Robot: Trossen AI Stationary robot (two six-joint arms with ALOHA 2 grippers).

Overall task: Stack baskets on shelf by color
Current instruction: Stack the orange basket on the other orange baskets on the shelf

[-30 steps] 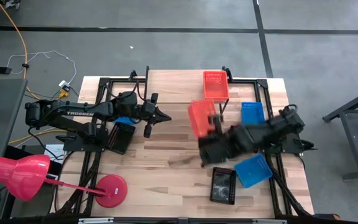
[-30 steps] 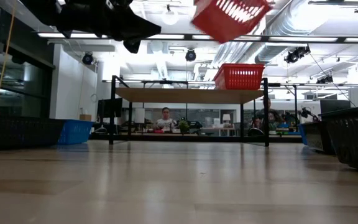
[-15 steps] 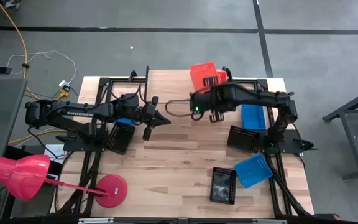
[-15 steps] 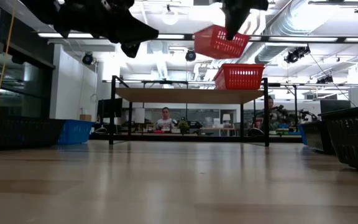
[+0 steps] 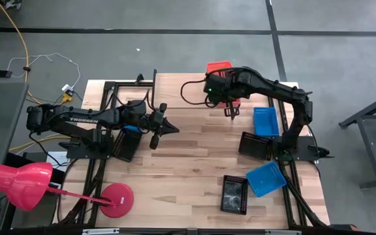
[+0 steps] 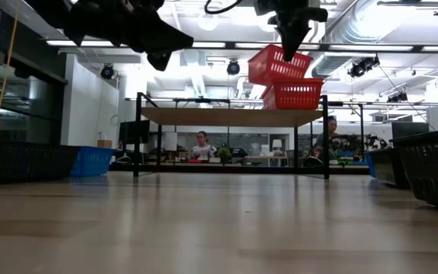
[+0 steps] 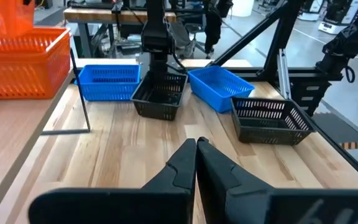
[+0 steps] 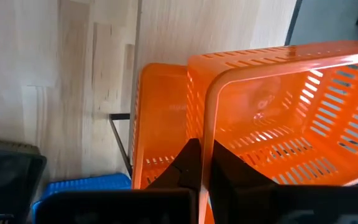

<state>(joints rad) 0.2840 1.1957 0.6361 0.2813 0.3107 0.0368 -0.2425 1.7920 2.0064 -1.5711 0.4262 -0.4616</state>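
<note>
Where it hung mid-table a second ago, the right gripper (image 6: 291, 47) now clamps a red-orange basket (image 6: 278, 65) tilted over another red-orange basket on the shelf (image 6: 204, 116). The left gripper (image 5: 172, 127) waits, closed empty.

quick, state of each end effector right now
Left end effector: shut, holding nothing, raised over the table's left side.
Right end effector: shut on the rim of a red-orange basket, tilted above the one on the shelf.

My right gripper (image 8: 199, 163) pinches a tilted orange basket's rim (image 8: 278, 68). Under it I see a second orange basket (image 8: 160, 124).
</note>
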